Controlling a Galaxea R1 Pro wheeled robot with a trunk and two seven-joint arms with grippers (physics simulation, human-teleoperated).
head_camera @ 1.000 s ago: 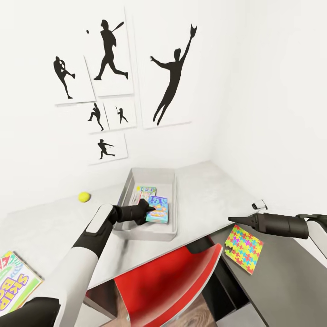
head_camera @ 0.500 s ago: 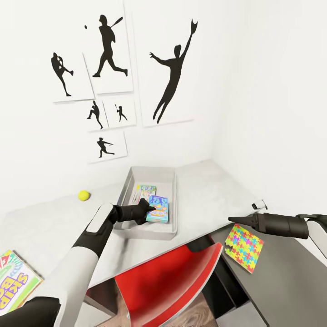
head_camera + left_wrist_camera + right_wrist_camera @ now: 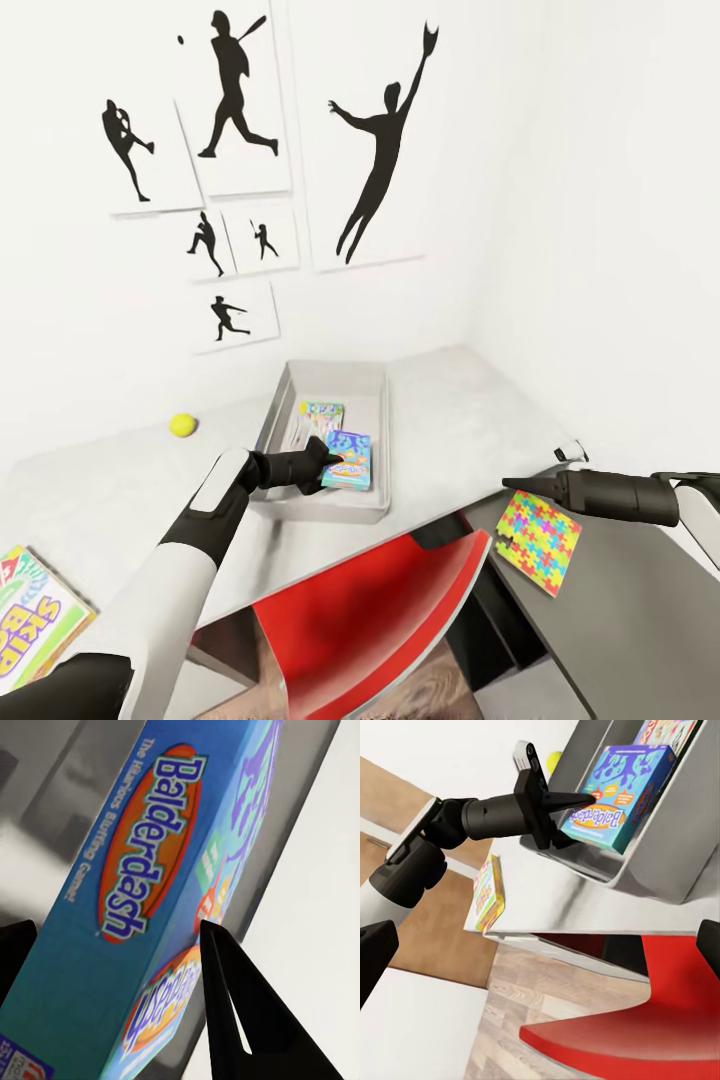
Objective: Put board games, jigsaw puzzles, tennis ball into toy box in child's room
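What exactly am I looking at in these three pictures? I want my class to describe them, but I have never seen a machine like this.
It is a simulated two-armed robot tidying toys. The wide picture is from a camera on its head; the other two are from cameras near each gripper.

The left gripper is closed on a blue Balderdash game box, holding it inside the grey toy box on the table. The left wrist view shows that box close up; the right wrist view sees the same grasp from the side.

The right gripper holds nothing and hangs above a colourful jigsaw puzzle. A tennis ball and a yellow-green game wait on the table. A second game lies in the toy box.
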